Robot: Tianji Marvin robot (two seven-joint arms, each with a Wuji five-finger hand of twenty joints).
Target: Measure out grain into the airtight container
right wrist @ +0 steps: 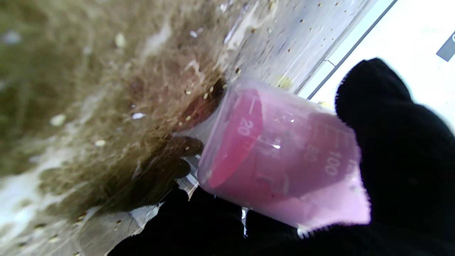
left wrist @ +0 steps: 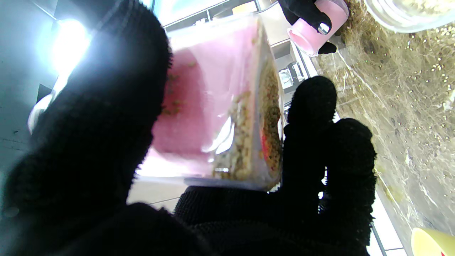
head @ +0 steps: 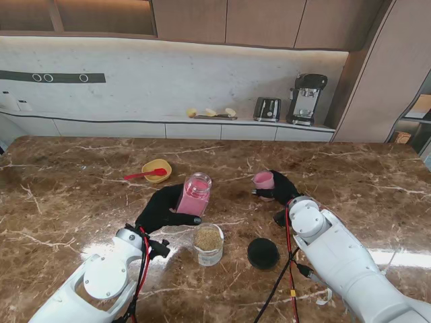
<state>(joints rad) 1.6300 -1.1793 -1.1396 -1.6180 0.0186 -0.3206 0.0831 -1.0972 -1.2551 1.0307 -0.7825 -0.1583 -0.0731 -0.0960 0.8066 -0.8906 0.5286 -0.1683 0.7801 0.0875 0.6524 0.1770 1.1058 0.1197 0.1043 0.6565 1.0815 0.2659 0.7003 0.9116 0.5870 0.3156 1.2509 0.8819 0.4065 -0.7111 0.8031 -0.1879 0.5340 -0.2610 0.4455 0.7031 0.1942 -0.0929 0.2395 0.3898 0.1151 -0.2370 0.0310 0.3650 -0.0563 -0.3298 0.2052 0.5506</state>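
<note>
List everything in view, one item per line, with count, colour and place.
Pink jar: one, clear with pink inside, a little grain left, held in the left hand.
Grain container: one, clear glass, tan grain inside, centre of table nearer to me.
Measuring cup: one, pink, held in the right hand.
Lid: one, black, flat on the table right of the grain container.
Bowl: one, yellow, farther left.
Spoon: one, red, resting across the bowl.
Table: one, brown marble.
Toaster, coffee machine: one each, back counter.
Left hand: black glove.
Right hand: black glove.
</note>
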